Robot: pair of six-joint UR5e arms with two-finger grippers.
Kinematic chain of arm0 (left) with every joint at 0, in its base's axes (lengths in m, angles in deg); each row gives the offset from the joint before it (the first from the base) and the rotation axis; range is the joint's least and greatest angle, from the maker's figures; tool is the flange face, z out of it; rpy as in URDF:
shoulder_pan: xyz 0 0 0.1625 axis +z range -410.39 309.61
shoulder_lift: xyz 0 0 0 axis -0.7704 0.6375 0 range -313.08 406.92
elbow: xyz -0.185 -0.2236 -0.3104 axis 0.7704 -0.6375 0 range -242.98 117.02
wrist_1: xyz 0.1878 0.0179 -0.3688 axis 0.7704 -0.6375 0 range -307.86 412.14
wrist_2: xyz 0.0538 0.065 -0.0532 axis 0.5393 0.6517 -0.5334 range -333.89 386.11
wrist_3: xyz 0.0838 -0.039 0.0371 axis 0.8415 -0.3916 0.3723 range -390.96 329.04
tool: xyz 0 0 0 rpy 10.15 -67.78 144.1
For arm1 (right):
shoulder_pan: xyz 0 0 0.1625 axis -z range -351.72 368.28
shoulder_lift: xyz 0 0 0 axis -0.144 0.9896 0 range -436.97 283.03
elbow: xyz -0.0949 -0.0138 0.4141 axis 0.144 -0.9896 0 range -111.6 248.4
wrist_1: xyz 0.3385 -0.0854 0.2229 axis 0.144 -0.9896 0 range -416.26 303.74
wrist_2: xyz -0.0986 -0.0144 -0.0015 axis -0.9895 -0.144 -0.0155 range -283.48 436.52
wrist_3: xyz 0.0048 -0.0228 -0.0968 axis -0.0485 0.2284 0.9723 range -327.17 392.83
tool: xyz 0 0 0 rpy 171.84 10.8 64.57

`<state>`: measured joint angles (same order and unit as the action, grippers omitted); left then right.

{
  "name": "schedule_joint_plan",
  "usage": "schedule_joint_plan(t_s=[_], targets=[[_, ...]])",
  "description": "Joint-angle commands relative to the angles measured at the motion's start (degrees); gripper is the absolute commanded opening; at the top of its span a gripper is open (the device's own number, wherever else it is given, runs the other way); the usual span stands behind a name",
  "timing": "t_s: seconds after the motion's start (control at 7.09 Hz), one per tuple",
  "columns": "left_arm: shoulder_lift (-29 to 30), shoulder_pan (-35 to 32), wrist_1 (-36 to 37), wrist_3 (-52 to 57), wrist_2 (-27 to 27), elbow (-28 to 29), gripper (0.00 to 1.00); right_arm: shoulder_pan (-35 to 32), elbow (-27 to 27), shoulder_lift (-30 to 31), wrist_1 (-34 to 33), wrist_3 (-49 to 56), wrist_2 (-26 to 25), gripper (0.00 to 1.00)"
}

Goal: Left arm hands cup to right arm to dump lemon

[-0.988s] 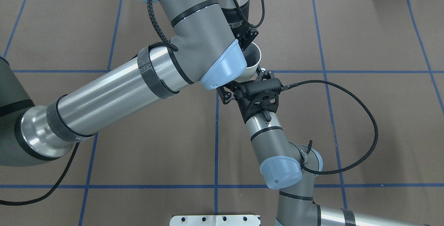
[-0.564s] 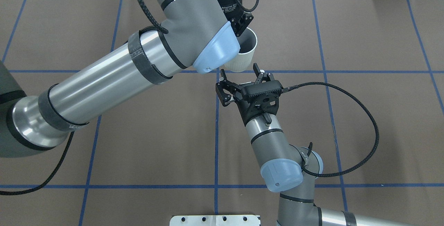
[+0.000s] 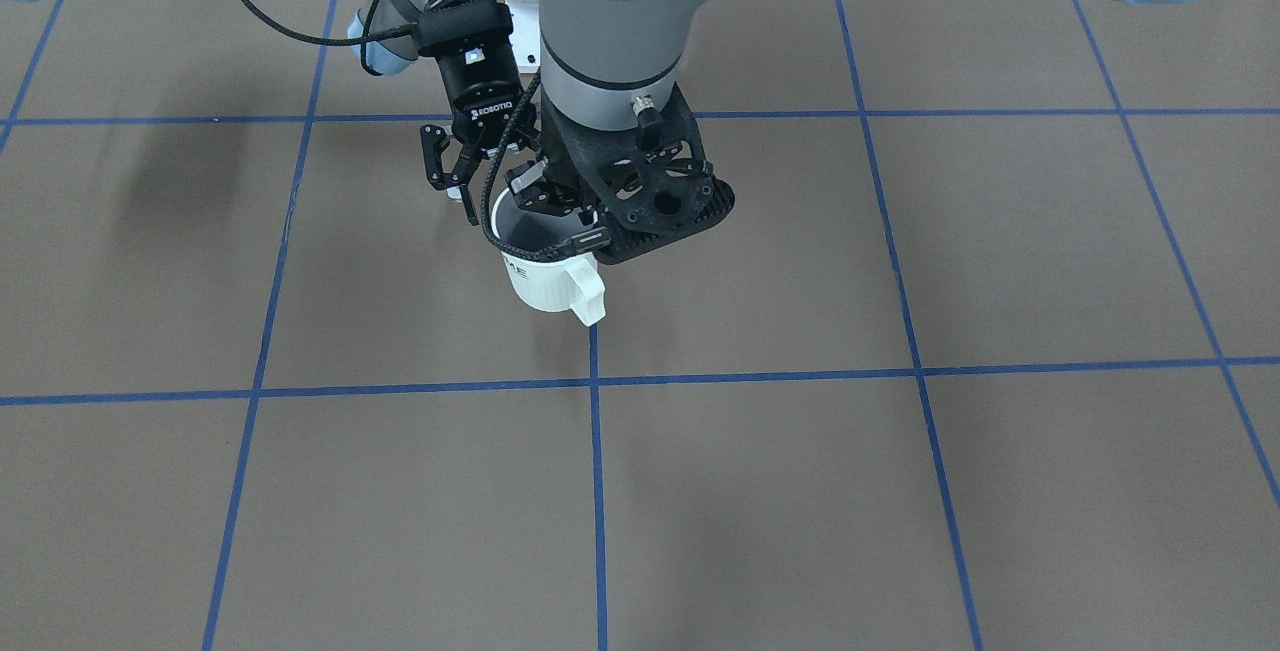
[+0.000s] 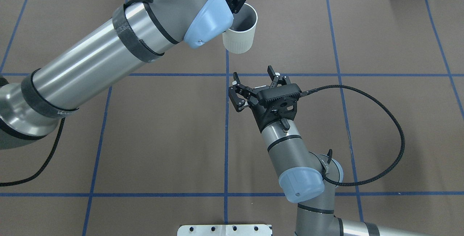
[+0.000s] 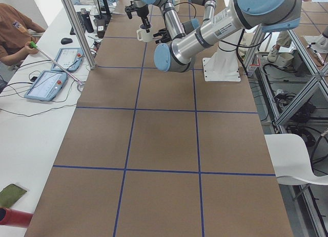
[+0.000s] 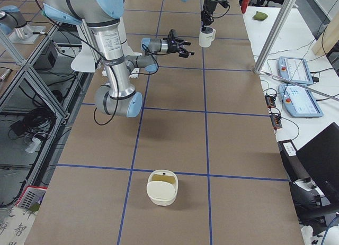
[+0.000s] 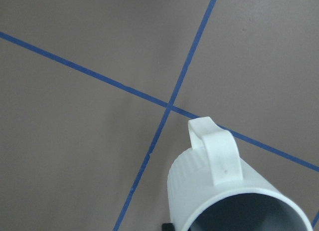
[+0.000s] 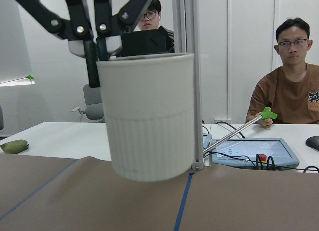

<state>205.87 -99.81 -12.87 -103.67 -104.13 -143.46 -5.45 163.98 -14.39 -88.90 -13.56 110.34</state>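
Showing the handover just after the right gripper's release. Cup hung upright above the far middle of the table, clear of the surface. It was pinched at the rim by the left gripper, whose fingers straddled the wall. Right gripper sat just on the near side of the cup and apart from it, jaws spread wide and empty, aimed at its plain wall. The handle pointed to the far side. No lemon showed in the visible part of the grey interior. The cup was judged rigid, smooth-glazed and light, but breakable if dropped. Its ribbed lower band probably offered the best purchase. A firm hold across the body below the fingers appeared sensible, taken before the rim pinch lets go, since a glazed wall may slip when tipped.
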Motion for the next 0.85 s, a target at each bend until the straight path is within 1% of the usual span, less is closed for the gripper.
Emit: schedule_joint_plan(t_s=[0.0, 0.14, 0.28, 0.56, 0.71], targets=[[-4.06, -3.92, 0.05, 10.86, -0.18, -0.03, 0.00, -3.13, 0.22, 0.27, -0.31, 0.08, 5.25, 0.96], [-6.43, -5.76, -0.12, 14.75, -0.18, -0.38, 0.00, -5.67, -0.22, 0.44, -0.58, 0.08, 8.86, 0.96], [-8.63, -7.61, -0.13, 18.79, -0.36, -1.17, 0.00, -9.26, -0.83, 1.32, -2.14, 0.08, 14.29, 0.97], [-20.37, -12.70, -0.74, 31.16, -3.86, -8.61, 0.00, -16.99, -1.71, 1.85, -9.25, 0.08, 25.80, 0.97], [-25.22, -14.38, -2.05, 36.36, -3.88, -10.30, 0.00, -20.25, -2.76, 1.85, -9.98, -0.01, 30.64, 0.97]])
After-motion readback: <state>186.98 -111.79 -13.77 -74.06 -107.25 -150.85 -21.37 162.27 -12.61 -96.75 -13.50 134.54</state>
